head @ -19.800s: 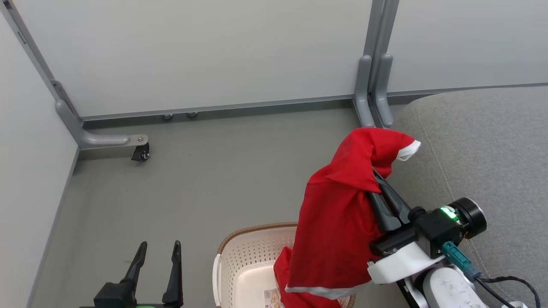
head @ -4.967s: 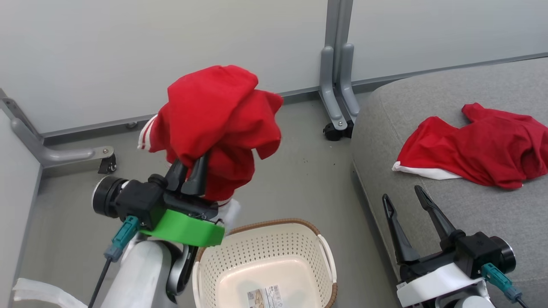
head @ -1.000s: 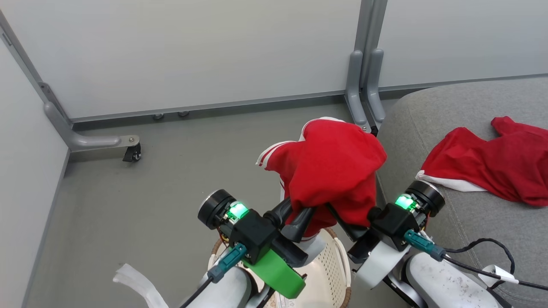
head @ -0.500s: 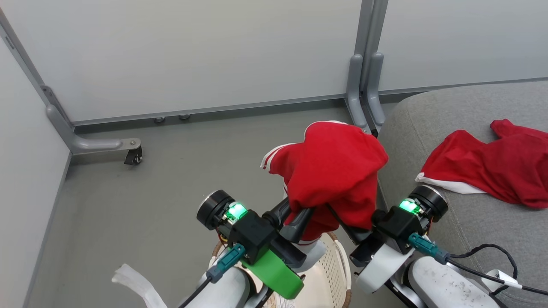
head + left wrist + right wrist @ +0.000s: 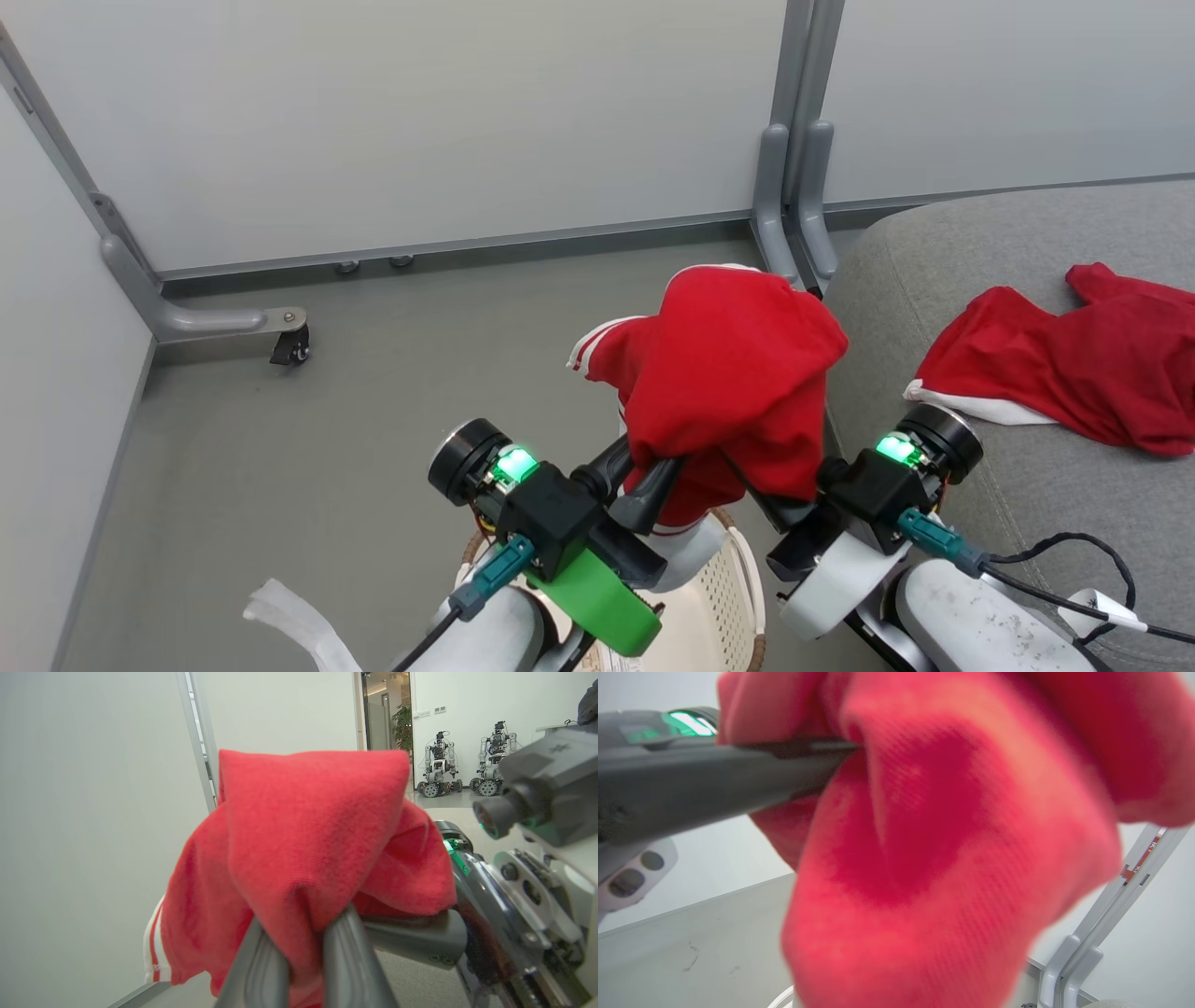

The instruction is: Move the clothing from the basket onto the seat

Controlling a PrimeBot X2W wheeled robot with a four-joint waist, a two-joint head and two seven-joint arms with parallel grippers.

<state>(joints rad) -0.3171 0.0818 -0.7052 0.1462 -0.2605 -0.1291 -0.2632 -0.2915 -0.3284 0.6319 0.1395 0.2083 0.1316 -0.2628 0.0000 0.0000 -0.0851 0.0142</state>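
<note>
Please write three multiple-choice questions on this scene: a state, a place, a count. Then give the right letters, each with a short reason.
1. How is the left pincer?
A. open, empty
B. shut on the striped garment
C. shut, empty

2. Where does the flat garment lie?
A. on the seat
B. in the left pincer
C. under the striped garment

3. How many red garments show in the head view?
A. one
B. two
C. four

1 B: red fabric is pinched between its fingers.
2 A: it is spread on the grey top.
3 B: one lies flat, one is held up.
</note>
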